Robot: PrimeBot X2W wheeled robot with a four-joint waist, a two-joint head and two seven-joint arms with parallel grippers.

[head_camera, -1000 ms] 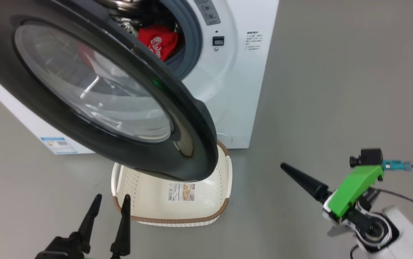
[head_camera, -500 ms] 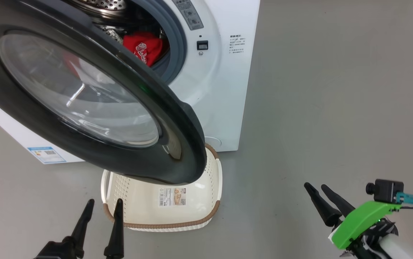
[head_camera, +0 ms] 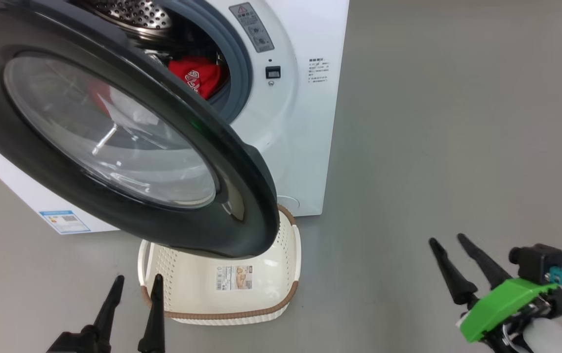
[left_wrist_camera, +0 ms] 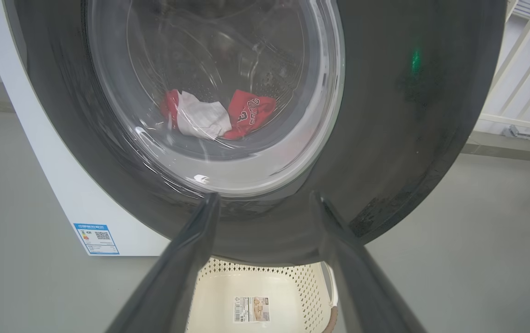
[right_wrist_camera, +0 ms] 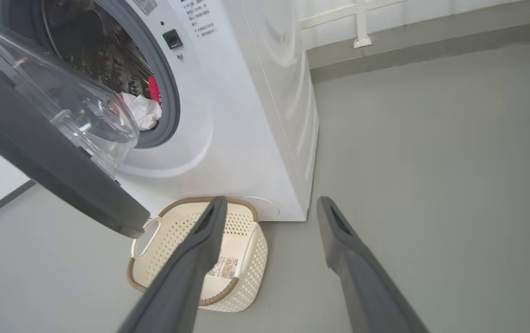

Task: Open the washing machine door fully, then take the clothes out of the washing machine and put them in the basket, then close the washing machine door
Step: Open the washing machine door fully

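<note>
The door (head_camera: 258,196) is hanging partly open, swung out from the washer (head_camera: 305,147) at an angle, and its black rim is reaching over the far part of the basket (head_camera: 222,315) in the head view. The clothes (head_camera: 197,81) are lying inside the drum: a red piece with white lettering is showing past the door's edge, and through the glass in the left wrist view a red and white bundle (left_wrist_camera: 214,118) is resting low in the drum. The basket is sitting on the grey floor (head_camera: 432,122) just in front of the washer's lower right corner, with the paper label on its bottom facing up. The left gripper (head_camera: 138,277) is hovering at the lower left of the head view, beside the basket's near rim, its fingers spread and gripping nothing; in its own wrist view the two fingers are pointing up at the door's lower rim, with the basket showing between them. The right gripper (head_camera: 446,238) is hovering over bare floor, well apart from the basket and washer on the right, its fingers also spread and gripping nothing; in the right wrist view its left finger (right_wrist_camera: 200,249) is crossing in front of the basket.
</note>
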